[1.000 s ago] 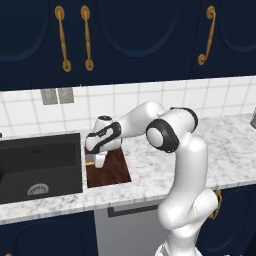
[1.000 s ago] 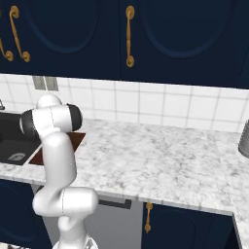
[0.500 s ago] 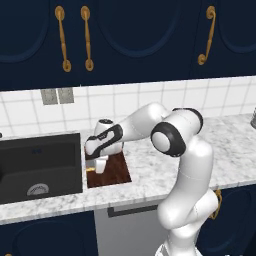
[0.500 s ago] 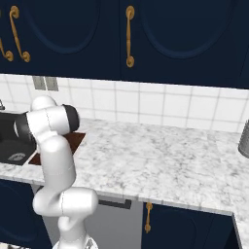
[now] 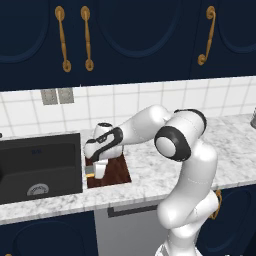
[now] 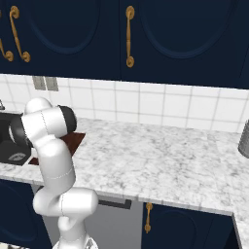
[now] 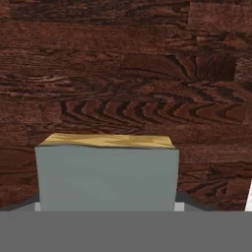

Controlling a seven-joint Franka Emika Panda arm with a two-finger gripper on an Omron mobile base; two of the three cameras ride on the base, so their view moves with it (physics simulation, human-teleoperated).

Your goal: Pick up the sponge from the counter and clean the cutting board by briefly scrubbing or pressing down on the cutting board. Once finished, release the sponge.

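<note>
Sponge [image 7: 106,174]: small rectangular block, grey-green face over a yellow layer, held low over the board's left part, close to its surface; contact cannot be confirmed. Cutting board [image 5: 114,172]: flat rectangle of dark reddish-brown wood grain, lying level on the tabletop [image 5: 165,170], a white-and-grey speckled marble surface, just beside the black basin.

Board [image 5: 116,173] flat on counter [image 5: 160,170], just right of sink [image 5: 40,165]. Sponge [image 5: 90,171] at board's left edge, under gripper [image 5: 98,171]. Wall outlets [image 5: 57,96] far behind sink. Cabinets [image 5: 130,35] above.
</note>
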